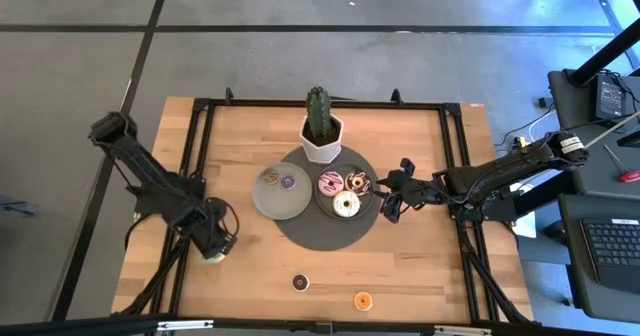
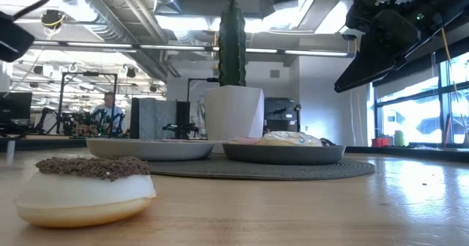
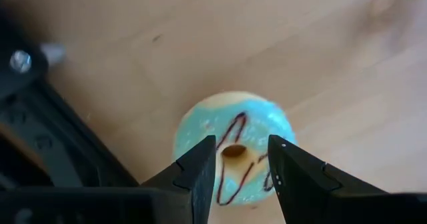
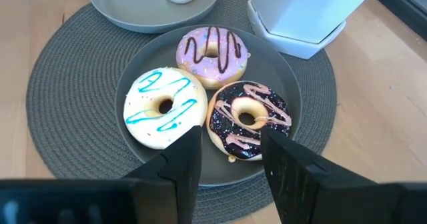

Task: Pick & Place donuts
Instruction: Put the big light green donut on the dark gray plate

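A pale blue-green frosted donut with brown drizzle lies on the wood near the table's left edge, also in the high view. My left gripper is open, right above it, its fingers over the hole. My right gripper is open, hovering at the right edge of the dark plate. That plate holds a pink donut, a white donut and a chocolate donut. The lighter plate carries two tiny donuts. My left gripper's open fingers point down over the top of the blue-green donut, one on either side of its hole. I cannot tell whether they touch the frosting.
A cactus in a white pot stands at the far edge of the round woven mat. A small dark-topped donut and an orange one lie near the table's near edge. Black frame rails run along the sides.
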